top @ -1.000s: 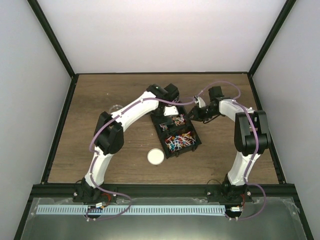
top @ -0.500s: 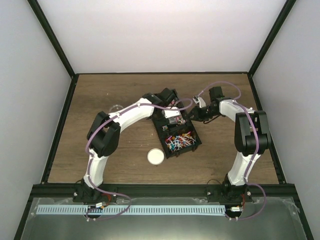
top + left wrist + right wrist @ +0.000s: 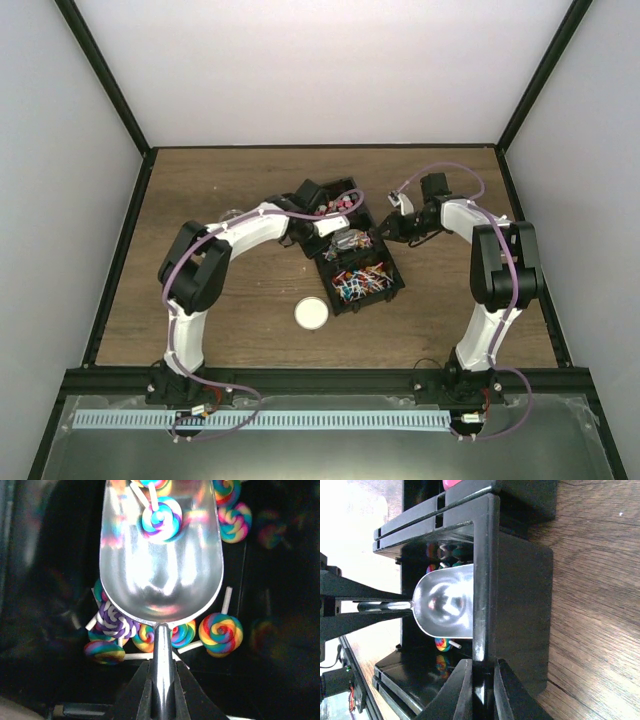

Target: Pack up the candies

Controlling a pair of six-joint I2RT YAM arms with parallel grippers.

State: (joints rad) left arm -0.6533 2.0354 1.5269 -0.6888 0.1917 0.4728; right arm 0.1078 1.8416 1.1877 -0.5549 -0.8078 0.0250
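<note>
A black compartment tray [image 3: 392,290] sits mid-table. Its near section holds many small multi-coloured candies [image 3: 360,280]; pink ones [image 3: 340,200] lie in the far section. My left gripper [image 3: 325,228] is shut on the handle of a metal scoop [image 3: 347,240], held over the middle section. In the left wrist view the gripper [image 3: 162,667] clamps the handle; the scoop [image 3: 160,565] carries swirl lollipops [image 3: 161,520], with more lollipops [image 3: 220,634] beneath it. My right gripper [image 3: 386,232] is shut on the tray's right wall [image 3: 485,580], also in the right wrist view [image 3: 482,680].
A round white lid disc [image 3: 311,313] lies on the wooden table in front of the tray. A small clear jar [image 3: 230,215] stands to the left, partly hidden behind my left arm. Dark frame rails edge the table.
My left arm has turned and lowered the scoop over the middle section. The far pink candies now show. The right gripper has not moved.
</note>
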